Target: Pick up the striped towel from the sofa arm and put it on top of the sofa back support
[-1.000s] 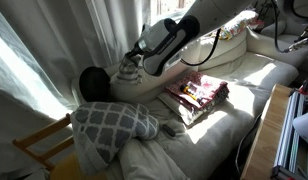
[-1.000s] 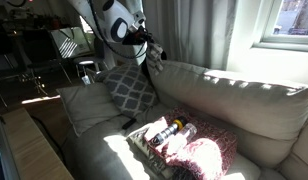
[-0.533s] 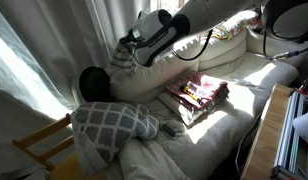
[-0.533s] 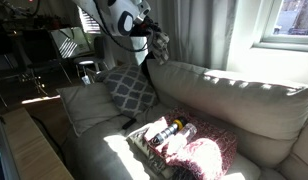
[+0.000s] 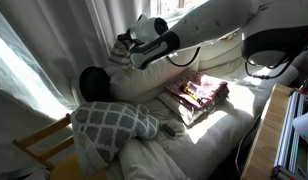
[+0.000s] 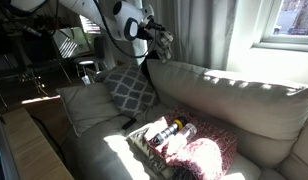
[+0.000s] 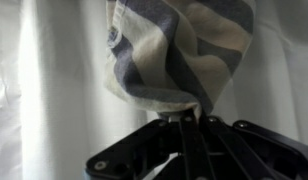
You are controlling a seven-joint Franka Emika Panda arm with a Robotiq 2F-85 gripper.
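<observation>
- Your cream fabric sofa [image 6: 234,95] sits against white sheer curtains [image 5: 49,45], with sunlight falling across the seat.
- A grey diamond-patterned cushion [image 5: 112,122] leans at the sofa's end.
- The blue-and-cream striped towel [image 7: 179,50] hangs bunched before the curtains, above the sofa back. I can't tell whether it touches.
- The black gripper [image 7: 190,116] is pinched tight on one gathered end of the towel.
- The objects on the red patterned cloth carry print too small to read.

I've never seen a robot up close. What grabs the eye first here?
A white robot arm reaches over the sofa, its gripper pinching a blue-and-cream striped towel in the air by the curtain, above the sofa back. Below, a lattice-patterned cushion sits at the sofa's end.
</observation>
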